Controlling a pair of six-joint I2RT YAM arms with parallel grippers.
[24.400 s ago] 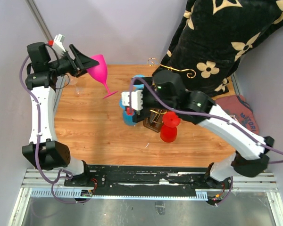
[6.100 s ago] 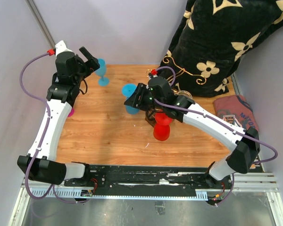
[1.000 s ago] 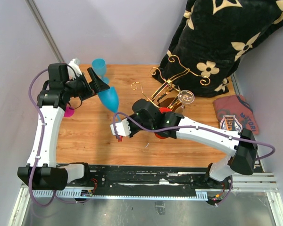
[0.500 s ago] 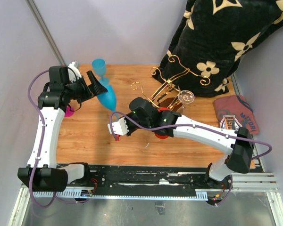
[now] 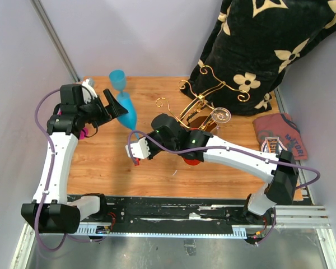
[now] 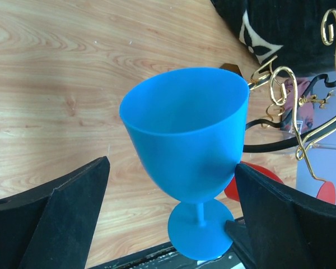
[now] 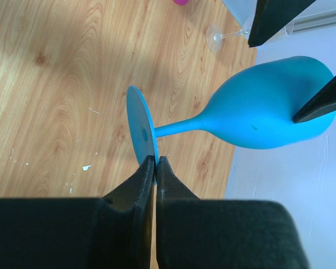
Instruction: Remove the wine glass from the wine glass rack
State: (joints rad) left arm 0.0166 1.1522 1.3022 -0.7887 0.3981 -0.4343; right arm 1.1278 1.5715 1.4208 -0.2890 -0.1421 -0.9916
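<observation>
A blue wine glass (image 5: 126, 114) hangs sideways over the table's left half, clear of the gold wire wine glass rack (image 5: 204, 96). My right gripper (image 7: 155, 158) is shut on the rim of its round foot (image 7: 141, 130). My left gripper (image 6: 171, 165) is open around the bowl (image 6: 186, 126). Its right finger (image 6: 291, 216) touches the bowl and its left finger (image 6: 56, 221) stands apart. In the top view the left gripper (image 5: 116, 103) is at the left and the right gripper (image 5: 141, 134) is beside the rack. A clear glass (image 5: 219, 116) hangs on the rack.
A second blue glass (image 5: 118, 80) stands near the back edge, left of centre. A pink glass (image 5: 82, 133) sits behind my left arm and a red one (image 5: 191, 160) under my right arm. Another clear glass (image 7: 215, 38) stands on the table. Black flowered cloth (image 5: 269, 45) fills the back right.
Both arms have moved lower and toward the front, and the blue glass has shifted left. The right gripper has shut on the foot and the left has opened wider round the bowl.
</observation>
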